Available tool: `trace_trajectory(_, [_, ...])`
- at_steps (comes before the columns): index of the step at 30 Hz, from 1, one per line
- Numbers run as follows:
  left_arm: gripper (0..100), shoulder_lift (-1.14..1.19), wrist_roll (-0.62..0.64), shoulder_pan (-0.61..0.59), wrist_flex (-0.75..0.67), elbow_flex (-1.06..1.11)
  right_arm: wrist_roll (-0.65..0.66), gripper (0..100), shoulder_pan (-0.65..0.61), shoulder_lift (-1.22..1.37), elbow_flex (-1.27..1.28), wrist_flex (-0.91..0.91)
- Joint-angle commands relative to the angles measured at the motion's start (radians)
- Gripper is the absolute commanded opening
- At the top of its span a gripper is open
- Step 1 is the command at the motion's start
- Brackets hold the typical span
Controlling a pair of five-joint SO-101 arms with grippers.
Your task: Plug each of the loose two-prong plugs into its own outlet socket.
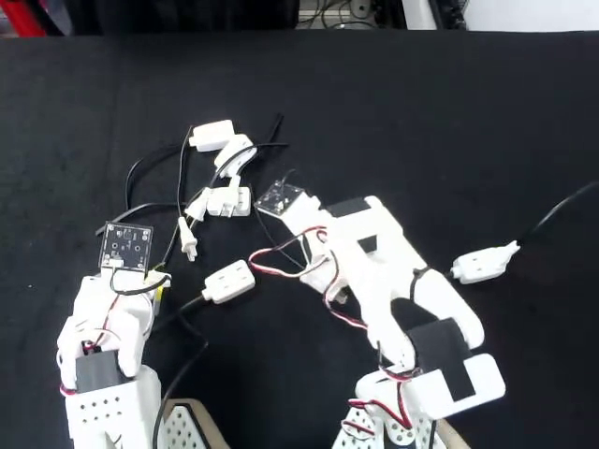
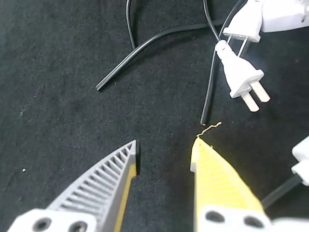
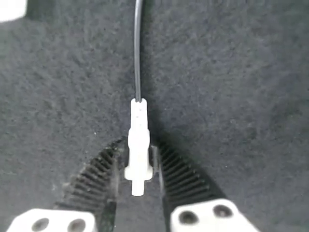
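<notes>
Black cloth is the work surface; past its far edge lie what may be cables. Left of the socket, the left gripper hangs with jaws apart. A loose plug lies near the socket, on its far left. Right of the socket, the right gripper is clamped on a white plug.

One plug sits clamped, another plug lies loose.

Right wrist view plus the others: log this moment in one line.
right gripper: shut on plug | left gripper: open, empty | loose plug: beyond left fingers
</notes>
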Motion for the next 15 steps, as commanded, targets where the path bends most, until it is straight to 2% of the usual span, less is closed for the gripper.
trace_trajectory(1, [19, -0.005, -0.014, 0.016, -0.017, 0.019, -0.002, 2.8, -0.008, 0.002, -0.044, 0.000])
trace_trajectory(10, [19, -0.005, -0.014, 0.018, -0.017, 0.019, -0.038, 1.1, -0.009, -0.008, -0.067, 0.009])
trace_trajectory(15, [19, -0.005, -0.014, 0.018, -0.017, 0.019, -0.152, 1.1, -0.012, -0.122, -0.068, 0.037])
